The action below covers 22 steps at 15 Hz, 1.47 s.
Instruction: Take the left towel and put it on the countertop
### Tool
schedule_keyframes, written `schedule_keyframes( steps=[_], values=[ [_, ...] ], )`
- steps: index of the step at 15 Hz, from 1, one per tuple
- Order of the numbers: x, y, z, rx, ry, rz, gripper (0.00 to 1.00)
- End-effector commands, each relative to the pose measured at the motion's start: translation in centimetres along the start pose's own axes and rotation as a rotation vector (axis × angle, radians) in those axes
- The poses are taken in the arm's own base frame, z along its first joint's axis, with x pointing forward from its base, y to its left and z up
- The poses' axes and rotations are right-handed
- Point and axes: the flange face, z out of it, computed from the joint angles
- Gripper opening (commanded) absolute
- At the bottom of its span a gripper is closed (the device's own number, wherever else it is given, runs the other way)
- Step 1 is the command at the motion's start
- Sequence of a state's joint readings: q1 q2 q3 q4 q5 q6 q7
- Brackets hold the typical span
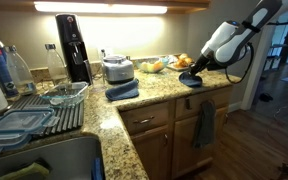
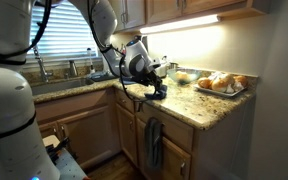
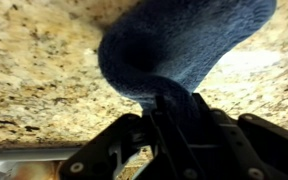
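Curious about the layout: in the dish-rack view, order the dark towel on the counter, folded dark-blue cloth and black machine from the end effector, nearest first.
1. dark towel, at the end effector.
2. folded dark-blue cloth, mid-counter.
3. black machine, against the back wall.

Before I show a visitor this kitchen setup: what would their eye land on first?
The gripper stands out, its fingers pinching a dark blue towel bunched on the speckled granite countertop. A second towel hangs on the cabinet front below.
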<state>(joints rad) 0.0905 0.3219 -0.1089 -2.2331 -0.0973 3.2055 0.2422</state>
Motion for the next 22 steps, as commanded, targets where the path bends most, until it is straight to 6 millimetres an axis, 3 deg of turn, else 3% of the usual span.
schedule_keyframes(
  steps=[1, 7, 12, 18, 22],
  values=[
    [0.5, -2.4, -0.7, -0.019, -0.028, -0.014, 0.62],
    [0.9, -3.7, -1.9, -0.061, 0.001, -0.058, 0.98],
    [1.8, -3.5, -3.1, -0.120, 0.039, -0.080, 1.00],
    [1.4, -4.2, -4.5, -0.143, -0.001, -0.080, 1.00],
    [1.8, -4.7, -3.8, -0.151, 0.013, -0.104, 1.00]
  ],
)
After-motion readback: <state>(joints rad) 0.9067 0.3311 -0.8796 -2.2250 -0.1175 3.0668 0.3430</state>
